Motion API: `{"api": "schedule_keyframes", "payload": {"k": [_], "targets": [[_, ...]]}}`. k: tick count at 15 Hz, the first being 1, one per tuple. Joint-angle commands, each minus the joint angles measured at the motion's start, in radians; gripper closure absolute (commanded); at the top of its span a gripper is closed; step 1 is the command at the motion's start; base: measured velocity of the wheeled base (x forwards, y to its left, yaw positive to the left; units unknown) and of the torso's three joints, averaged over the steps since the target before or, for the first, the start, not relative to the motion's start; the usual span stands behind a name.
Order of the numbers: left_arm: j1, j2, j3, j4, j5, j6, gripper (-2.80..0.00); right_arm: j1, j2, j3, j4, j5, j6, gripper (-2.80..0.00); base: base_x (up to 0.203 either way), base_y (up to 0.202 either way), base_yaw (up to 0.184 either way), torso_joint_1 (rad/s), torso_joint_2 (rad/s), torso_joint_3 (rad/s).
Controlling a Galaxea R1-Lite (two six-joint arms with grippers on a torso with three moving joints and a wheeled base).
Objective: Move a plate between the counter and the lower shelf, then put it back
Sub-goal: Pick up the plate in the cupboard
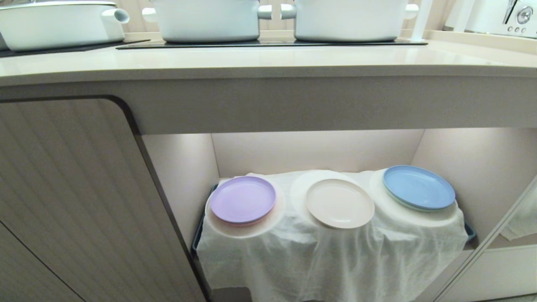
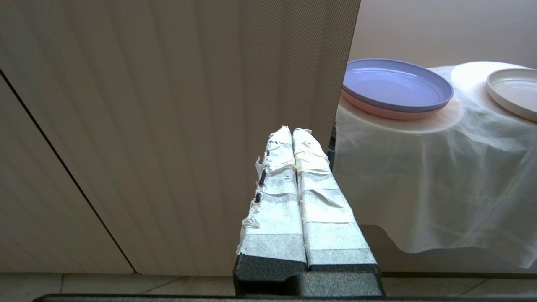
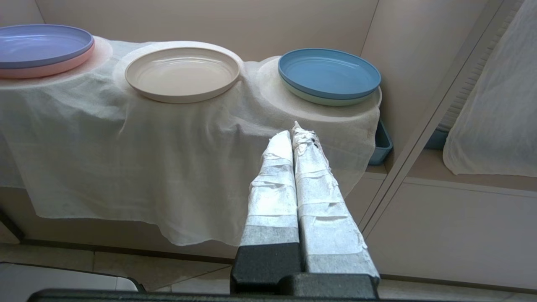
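The lower shelf (image 1: 461, 155) is a lit, cream-walled recess beneath the counter (image 1: 268, 63). Its base is covered by a white cloth (image 1: 327, 256) that hangs over the front edge and lies across three round raised pads.

The plate (image 1: 340, 203), cream-beige and face up, rests on the middle pad, offset toward the near edge so that its front rim overhangs the drape. The lilac plate (image 1: 242, 199) sits on the left pad, stacked on a pink plate (image 2: 377, 110) whose rim shows beneath it. The blue plate (image 1: 418, 186) sits on the right pad, farther back, on top of a pale green plate (image 3: 319, 99). The three stacks stand apart and do not touch.

A blue tray edge (image 3: 381, 144) shows under the cloth at the right end of the shelf.

On the counter, two white pots (image 1: 207, 19) stand on a black inset panel (image 1: 268, 43), with a white pan (image 1: 54, 23) to the far left. No plate lies on the counter.

The ribbed cabinet door (image 1: 71, 197) is shut at the left side of the recess, its edge beside the lilac plate.

The left gripper (image 2: 293, 131) hangs low in front of the door, its taped fingers clenched together on nothing. The right gripper (image 3: 292, 133) hangs low in front of the cloth, below the blue plate, likewise clenched and empty. Neither touches a plate.
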Motion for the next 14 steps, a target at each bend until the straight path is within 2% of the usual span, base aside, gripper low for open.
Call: {"api": "schedule_keyframes", "payload": {"k": [1, 14], "targets": [[0.000, 0.001, 0.000, 0.000, 0.000, 0.000, 0.00, 0.000, 0.001, 0.000, 0.000, 0.001, -0.001, 0.00, 0.000, 0.000, 0.000, 0.000, 0.00, 0.000], [0.001, 0.001, 0.000, 0.003, 0.000, 0.001, 0.00, 0.000, 0.001, 0.000, 0.000, 0.001, -0.001, 0.00, 0.000, 0.000, 0.000, 0.000, 0.00, 0.000]]}}
